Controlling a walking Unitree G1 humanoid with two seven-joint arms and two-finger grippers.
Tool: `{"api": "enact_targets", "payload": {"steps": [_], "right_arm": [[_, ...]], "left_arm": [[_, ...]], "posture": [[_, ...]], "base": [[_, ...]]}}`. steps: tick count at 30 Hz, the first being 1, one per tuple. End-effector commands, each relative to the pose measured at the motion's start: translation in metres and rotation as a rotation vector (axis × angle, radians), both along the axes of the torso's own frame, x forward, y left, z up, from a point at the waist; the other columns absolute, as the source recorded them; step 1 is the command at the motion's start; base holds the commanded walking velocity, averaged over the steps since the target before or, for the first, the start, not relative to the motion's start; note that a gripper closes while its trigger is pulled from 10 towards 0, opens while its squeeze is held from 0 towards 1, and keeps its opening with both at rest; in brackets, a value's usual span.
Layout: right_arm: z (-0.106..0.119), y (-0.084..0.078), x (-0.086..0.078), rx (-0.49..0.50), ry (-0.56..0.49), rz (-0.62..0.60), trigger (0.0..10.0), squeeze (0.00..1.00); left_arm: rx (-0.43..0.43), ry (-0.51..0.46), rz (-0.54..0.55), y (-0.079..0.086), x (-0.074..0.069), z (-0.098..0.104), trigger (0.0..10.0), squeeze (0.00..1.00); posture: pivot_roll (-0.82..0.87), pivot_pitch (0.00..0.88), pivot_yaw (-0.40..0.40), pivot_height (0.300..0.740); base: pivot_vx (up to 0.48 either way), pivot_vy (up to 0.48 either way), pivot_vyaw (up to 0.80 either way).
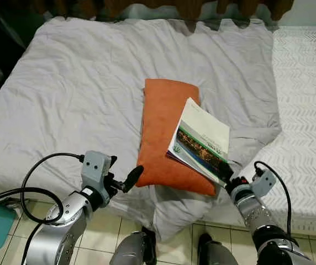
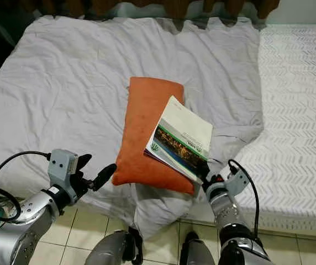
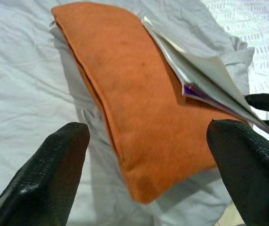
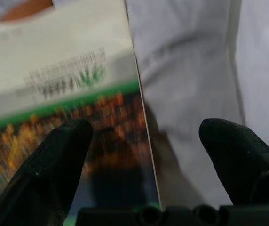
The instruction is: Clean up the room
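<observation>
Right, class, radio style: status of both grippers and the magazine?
Left gripper open, just short of flat orange cushion. Right gripper open at corner of glossy magazine, which lies on cushion. Rumpled white bedsheet underneath; nothing blocking.

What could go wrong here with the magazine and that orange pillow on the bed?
The right end effector meets only the magazine's near corner, so thin pages could bend, tear or slip. The magazine rests on the orange pillow, which lies near the bed edge; dragging it might tip the pillow off. The open left end effector is close enough to nudge it.
</observation>
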State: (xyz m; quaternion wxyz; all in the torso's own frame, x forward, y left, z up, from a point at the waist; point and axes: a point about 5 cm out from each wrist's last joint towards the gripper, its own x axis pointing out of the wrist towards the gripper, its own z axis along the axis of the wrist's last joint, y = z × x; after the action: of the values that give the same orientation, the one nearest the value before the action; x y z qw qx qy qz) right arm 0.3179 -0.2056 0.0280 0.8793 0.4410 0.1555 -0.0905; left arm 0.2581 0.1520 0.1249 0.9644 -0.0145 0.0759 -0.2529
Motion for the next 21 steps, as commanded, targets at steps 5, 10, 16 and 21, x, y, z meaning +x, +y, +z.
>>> {"api": "enact_targets", "payload": {"steps": [5,10,16,21], "right_arm": [[-0.013,0.014,-0.006,0.066,0.059,0.019,10.0,0.0],[-0.01,0.018,-0.003,0.073,0.046,0.02,10.0,0.0],[-0.006,0.019,0.002,0.092,0.035,0.018,10.0,0.0],[-0.005,0.019,0.003,0.099,0.035,0.01,10.0,0.0]], "left_arm": [[0.022,0.053,-0.028,-0.001,-0.005,-0.015,10.0,0.0],[-0.014,0.065,-0.099,-0.009,-0.008,-0.016,10.0,0.0],[-0.103,0.121,-0.248,-0.031,-0.008,-0.025,10.0,0.0],[-0.148,0.148,-0.294,-0.039,-0.007,-0.027,10.0,0.0]], "posture": [[0.13,0.26,0.093,0.74],[0.13,0.255,0.089,0.74],[0.13,0.244,0.081,0.74],[0.13,0.239,0.081,0.74]], "base": [[0.0,0.0,0.0],[0.0,0.0,0.0],[0.0,0.0,0.0],[0.0,0.0,0.0]]}}
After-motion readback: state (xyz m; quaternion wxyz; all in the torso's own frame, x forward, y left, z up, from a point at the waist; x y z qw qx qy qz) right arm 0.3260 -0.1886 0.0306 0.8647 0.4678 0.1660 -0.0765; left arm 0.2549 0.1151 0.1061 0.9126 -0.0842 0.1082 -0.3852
